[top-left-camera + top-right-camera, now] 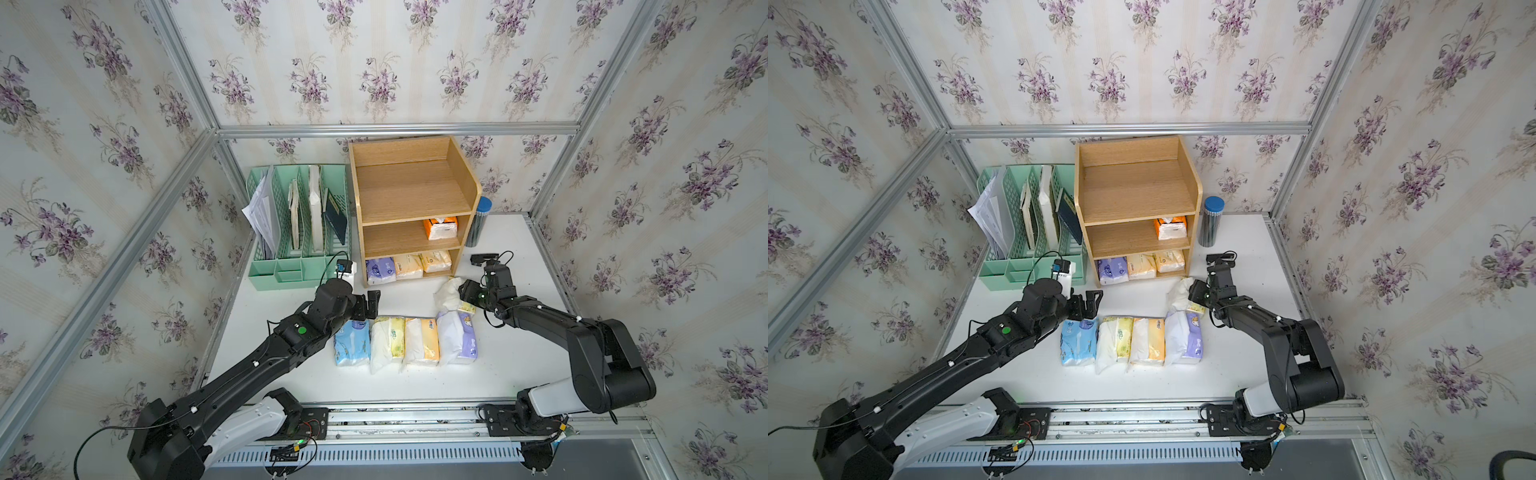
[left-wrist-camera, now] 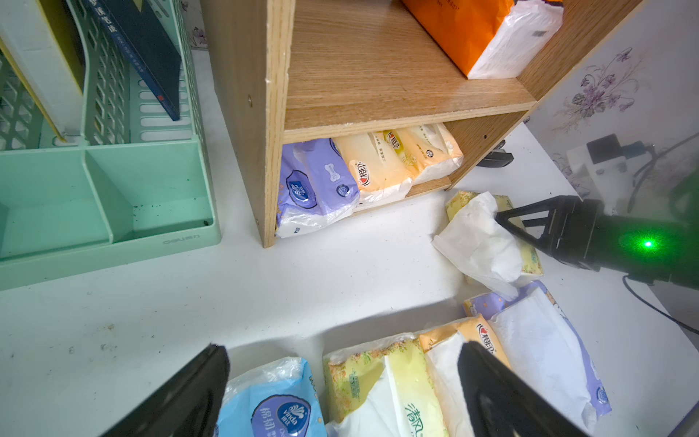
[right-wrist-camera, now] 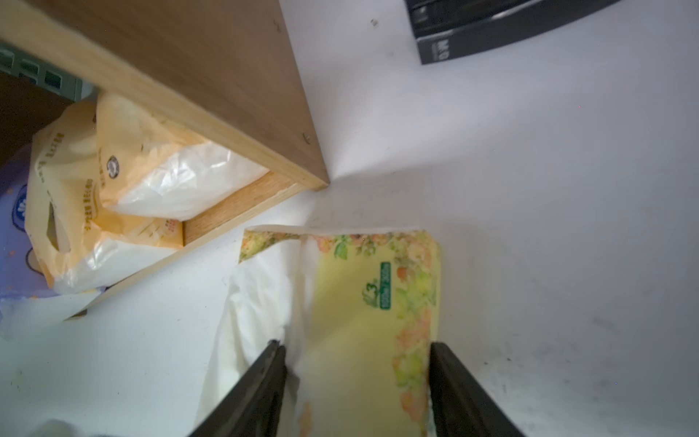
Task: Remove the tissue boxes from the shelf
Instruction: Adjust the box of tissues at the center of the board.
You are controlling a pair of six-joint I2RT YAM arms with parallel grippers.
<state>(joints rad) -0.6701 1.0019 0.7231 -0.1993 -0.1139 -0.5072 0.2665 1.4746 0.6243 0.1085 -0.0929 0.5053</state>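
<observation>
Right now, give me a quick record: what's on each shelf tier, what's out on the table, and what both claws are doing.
Shelf top tier: bare
Middle tier: orange pack
Bottom tier: three packs, purple and two pale orange
Front row: four packs, blue, yellow, orange, purple
Loose pack: floral yellow, between shelf and row
Left claw: open, empty, near the row's blue end
Right claw: jaws astride the loose pack; grip unclear

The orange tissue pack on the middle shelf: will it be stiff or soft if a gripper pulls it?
Probably soft: the orange tissue pack has a crinkled wrap, so it may dent. Possibly slippery: the film looks glossy.
</observation>
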